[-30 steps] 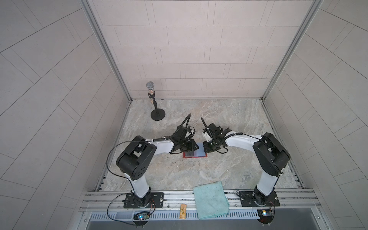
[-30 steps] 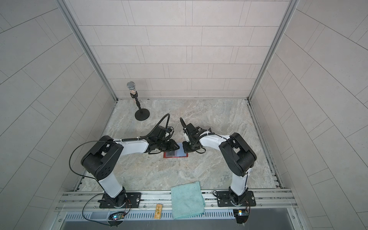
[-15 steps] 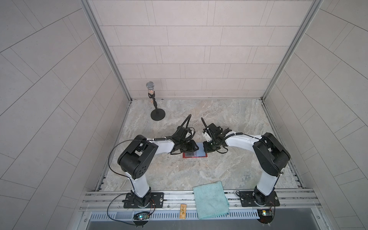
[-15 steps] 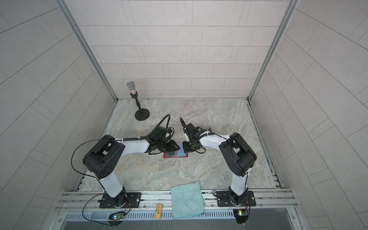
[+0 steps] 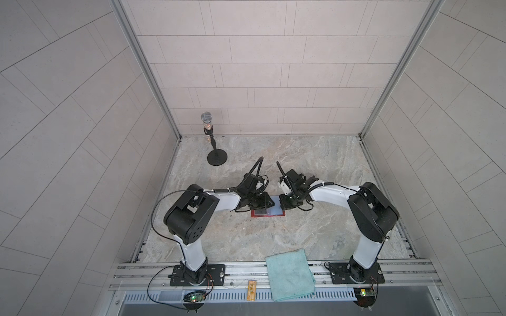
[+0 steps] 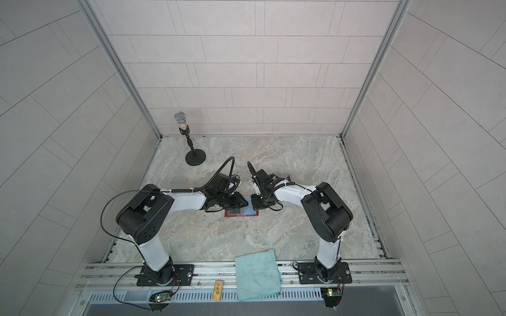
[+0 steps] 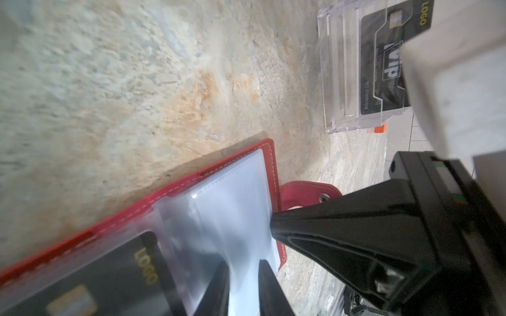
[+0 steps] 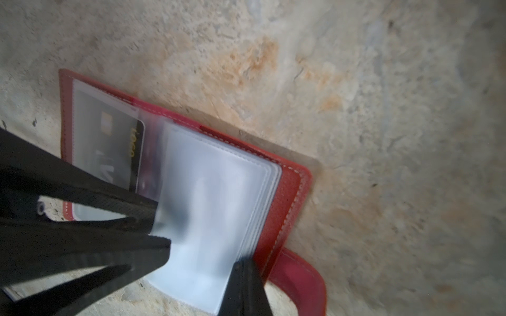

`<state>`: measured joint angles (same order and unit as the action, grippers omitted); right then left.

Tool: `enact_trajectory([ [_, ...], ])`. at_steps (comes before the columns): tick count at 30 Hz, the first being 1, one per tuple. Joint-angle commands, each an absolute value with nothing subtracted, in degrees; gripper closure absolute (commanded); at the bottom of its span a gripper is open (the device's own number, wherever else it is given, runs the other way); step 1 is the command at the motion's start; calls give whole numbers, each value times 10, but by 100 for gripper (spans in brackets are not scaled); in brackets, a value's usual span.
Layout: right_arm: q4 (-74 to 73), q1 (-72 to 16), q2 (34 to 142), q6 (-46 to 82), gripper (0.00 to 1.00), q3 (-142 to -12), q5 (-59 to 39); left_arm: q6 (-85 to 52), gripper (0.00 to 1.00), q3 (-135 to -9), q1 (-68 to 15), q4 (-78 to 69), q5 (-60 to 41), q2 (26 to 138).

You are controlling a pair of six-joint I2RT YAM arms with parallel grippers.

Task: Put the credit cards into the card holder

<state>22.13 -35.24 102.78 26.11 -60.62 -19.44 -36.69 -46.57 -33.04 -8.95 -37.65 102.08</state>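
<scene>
The red card holder [image 5: 268, 215] [image 6: 241, 215] lies open on the table between both grippers. One black credit card [image 7: 123, 276] [image 8: 115, 147] sits in its left clear sleeve. A second black card [image 7: 383, 68] stands in a clear plastic box [image 7: 339, 68] further off. My left gripper [image 7: 243, 262] [image 5: 270, 205] has its jaws narrowly apart, astride a raised, blurred clear sleeve [image 8: 208, 197]. My right gripper [image 8: 245, 262] [image 5: 285, 203] is shut with nothing between its fingers. Its tip rests on the outer edge of the sleeve stack by the red snap tab [image 8: 304, 273].
A microphone on a round stand [image 5: 216, 157] is at the back left. A teal cloth [image 5: 290, 273] and a small wooden block [image 5: 252, 294] lie on the front rail. Tiled walls close in three sides. A small orange piece [image 7: 380, 128] sits beyond the clear box.
Both grippers stay over the card holder. The left arm has edged slightly toward it; the right arm has not visibly moved.
</scene>
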Motion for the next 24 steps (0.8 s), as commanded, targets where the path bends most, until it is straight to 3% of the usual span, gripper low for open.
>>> enact_trajectory([
  [1,240,-353,1050,257,100,-599,-170,-372,76,-464,-335,-104,-387,1029],
  [10,246,-353,1051,253,100,-599,-159,-351,95,-463,-335,-64,-344,1006],
  [24,257,-353,1044,251,100,-604,-147,-332,97,-459,-334,-24,-290,982],
])
